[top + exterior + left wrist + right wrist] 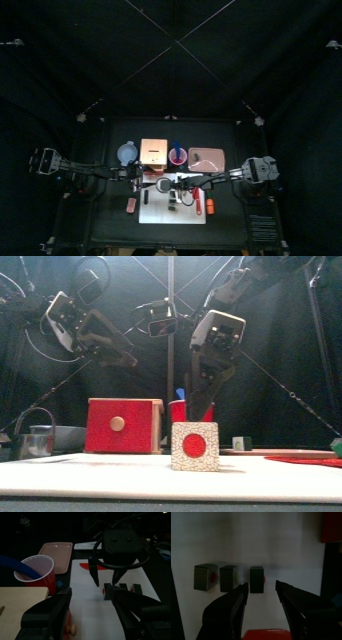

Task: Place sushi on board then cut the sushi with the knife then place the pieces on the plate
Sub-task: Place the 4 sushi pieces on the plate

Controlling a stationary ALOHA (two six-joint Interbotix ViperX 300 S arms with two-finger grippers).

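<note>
3 sushi pieces (229,576) lie on the white board (271,547) below the right gripper (261,585), jaws apart

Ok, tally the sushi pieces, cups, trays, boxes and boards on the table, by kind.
sushi pieces: 4
red cup: 1
pink tray: 1
wooden box: 1
white board: 1
Total: 8
</note>
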